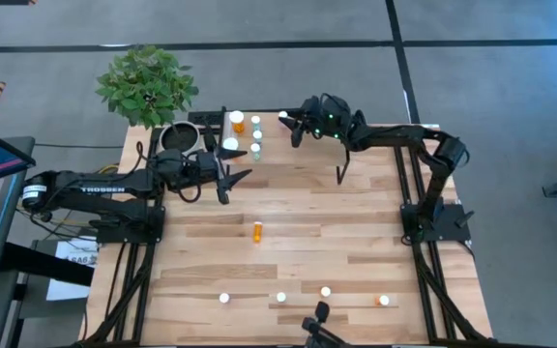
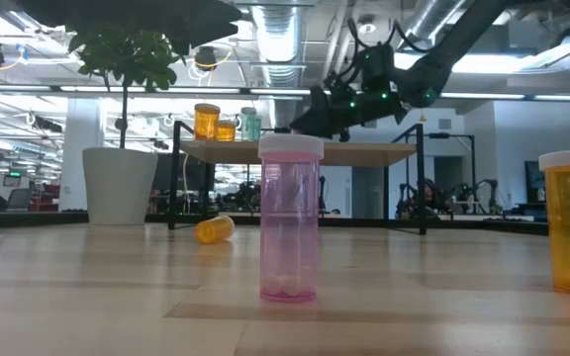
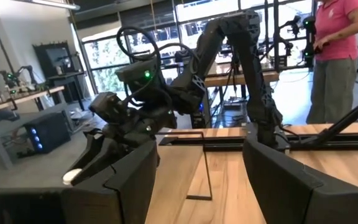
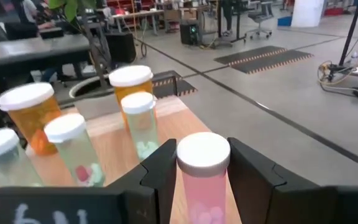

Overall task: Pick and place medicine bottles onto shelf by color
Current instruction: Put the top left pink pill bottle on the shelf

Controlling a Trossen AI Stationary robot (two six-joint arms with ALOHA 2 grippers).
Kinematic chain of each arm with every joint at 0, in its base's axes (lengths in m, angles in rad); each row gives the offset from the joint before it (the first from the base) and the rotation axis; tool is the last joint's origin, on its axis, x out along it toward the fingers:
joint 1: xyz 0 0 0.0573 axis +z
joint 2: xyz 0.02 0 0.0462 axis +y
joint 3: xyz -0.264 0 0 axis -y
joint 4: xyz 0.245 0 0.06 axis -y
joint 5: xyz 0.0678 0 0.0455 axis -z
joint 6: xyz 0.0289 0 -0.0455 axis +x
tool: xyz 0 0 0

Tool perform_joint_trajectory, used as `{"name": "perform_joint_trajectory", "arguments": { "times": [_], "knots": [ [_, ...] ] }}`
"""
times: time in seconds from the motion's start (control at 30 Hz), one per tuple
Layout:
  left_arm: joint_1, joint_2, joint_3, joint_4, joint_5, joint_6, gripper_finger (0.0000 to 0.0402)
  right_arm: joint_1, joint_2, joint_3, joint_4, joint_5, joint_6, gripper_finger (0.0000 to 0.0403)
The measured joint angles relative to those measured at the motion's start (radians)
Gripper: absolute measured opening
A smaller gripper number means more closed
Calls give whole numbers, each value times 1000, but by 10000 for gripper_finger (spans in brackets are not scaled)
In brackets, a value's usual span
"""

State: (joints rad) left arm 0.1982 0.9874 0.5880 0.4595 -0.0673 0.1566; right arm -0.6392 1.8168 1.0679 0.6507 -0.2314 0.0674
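Note:
My right gripper (image 1: 288, 123) is over the shelf (image 2: 305, 150) at the table's far side, shut on a pink bottle with a white cap (image 4: 202, 180). Orange bottles (image 4: 132, 84) and pale teal bottles (image 4: 140, 121) stand upright on the shelf next to it. My left gripper (image 1: 226, 180) is open and empty, just on the near side of the shelf's left part. One orange bottle (image 1: 257, 231) lies on its side mid-table. Several bottles (image 1: 280, 298) stand near the front edge, among them a pink one (image 2: 290, 218). My right gripper pinches the pink bottle between its two fingers, on the body just under the white cap (image 4: 202, 151). The bottle stands upright in the hold. Its bottom is hidden by the fingers, so I cannot tell whether it rests on the shelf top.
A potted plant (image 1: 148, 85) in a white pot (image 2: 119, 186) stands at the far left corner beside the shelf. The shelf's thin black legs (image 1: 341, 166) stand on the table. A person (image 3: 337, 56) stands beyond the table's right side.

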Motion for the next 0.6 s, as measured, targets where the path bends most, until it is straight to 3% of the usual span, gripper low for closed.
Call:
{"name": "perform_joint_trajectory", "arguments": {
  "times": [0.6],
  "knots": [
    [0,0,0,-1,0,3,229,-18,0,-1,-93,0,-25,164]
  ]
}}
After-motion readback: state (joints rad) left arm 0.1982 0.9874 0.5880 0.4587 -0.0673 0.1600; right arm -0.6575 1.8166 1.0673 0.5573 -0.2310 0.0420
